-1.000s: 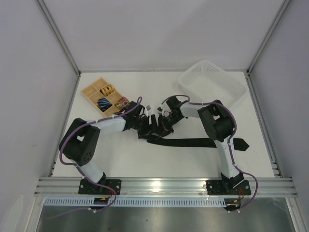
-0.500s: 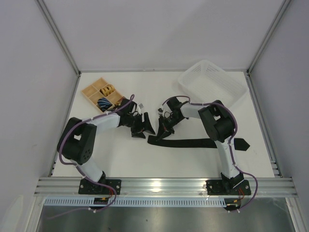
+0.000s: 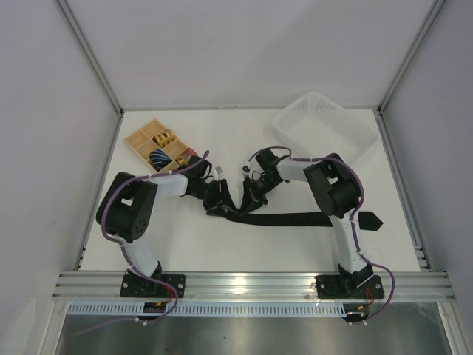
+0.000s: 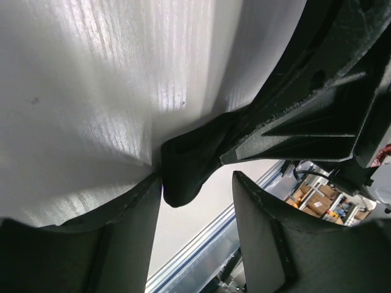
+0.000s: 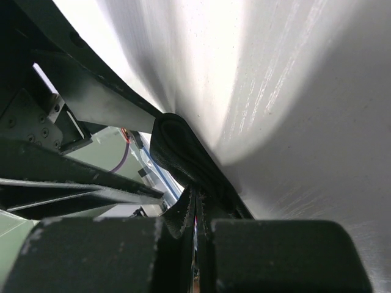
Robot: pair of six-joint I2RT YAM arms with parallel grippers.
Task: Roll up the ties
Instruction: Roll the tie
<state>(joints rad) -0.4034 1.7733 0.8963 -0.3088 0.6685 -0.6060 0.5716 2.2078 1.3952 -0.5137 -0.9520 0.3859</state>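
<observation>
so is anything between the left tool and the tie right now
Nothing visible. The folded end of the tie sits between the open jaws of the left tool, with the right tool shut on it opposite.

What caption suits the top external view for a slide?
Right gripper pinches one end of the black tie, left gripper open beside it; wooden tray and white basket behind.

No readable text, label, brand or number in any view. Cardboard boxes behind the left gripper in the left wrist view may carry print, but they're too blurred for us to read. The tie shows us only plain black fabric. The top view is too small to resolve any marking.
</observation>
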